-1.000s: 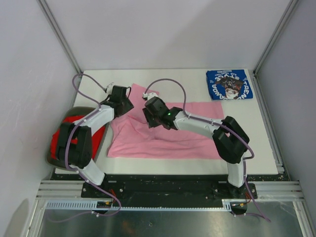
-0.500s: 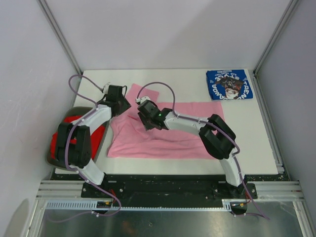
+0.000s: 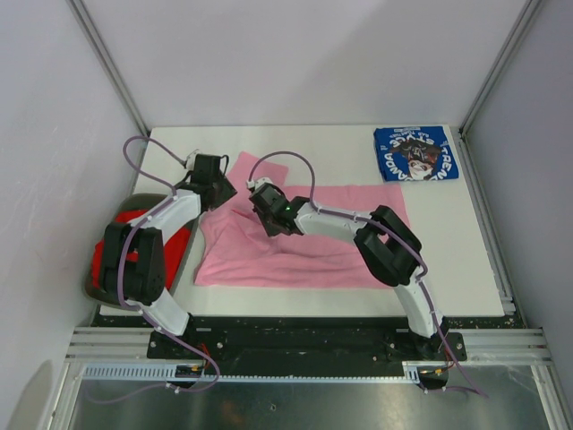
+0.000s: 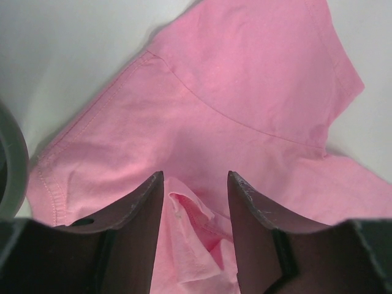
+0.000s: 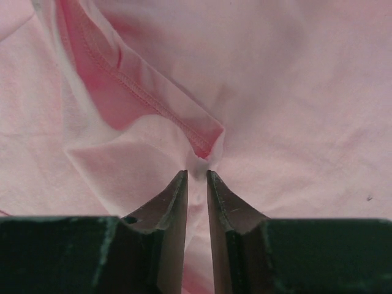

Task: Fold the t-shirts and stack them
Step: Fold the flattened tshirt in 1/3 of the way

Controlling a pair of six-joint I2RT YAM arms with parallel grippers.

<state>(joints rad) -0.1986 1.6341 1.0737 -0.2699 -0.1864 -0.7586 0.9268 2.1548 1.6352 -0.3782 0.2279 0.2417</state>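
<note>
The pink shirt is lying spread across the middle of the table. The right gripper is pinching a raised fold of it, while the left gripper is standing open astride another wrinkle. The blue shirt is sitting folded at the far right corner.

The plain light pink cloth t-shirt is one even pink around both sets of jaws, with no print. Just beyond the right jaws a turned hem shows deeper rose, and its stitching is the same pink. The left jaws and right jaws are dark grey to black, with pale scuffs along their edges. Far right of the right jaws, the folded royal blue t-shirt carries white lettering and a dark cartoon print. Left of the left jaws, the plain red cloth t-shirt lies in the dull grey oval bin. The table is white. The two arms have white shells, black joints and thin purple cables.
</note>
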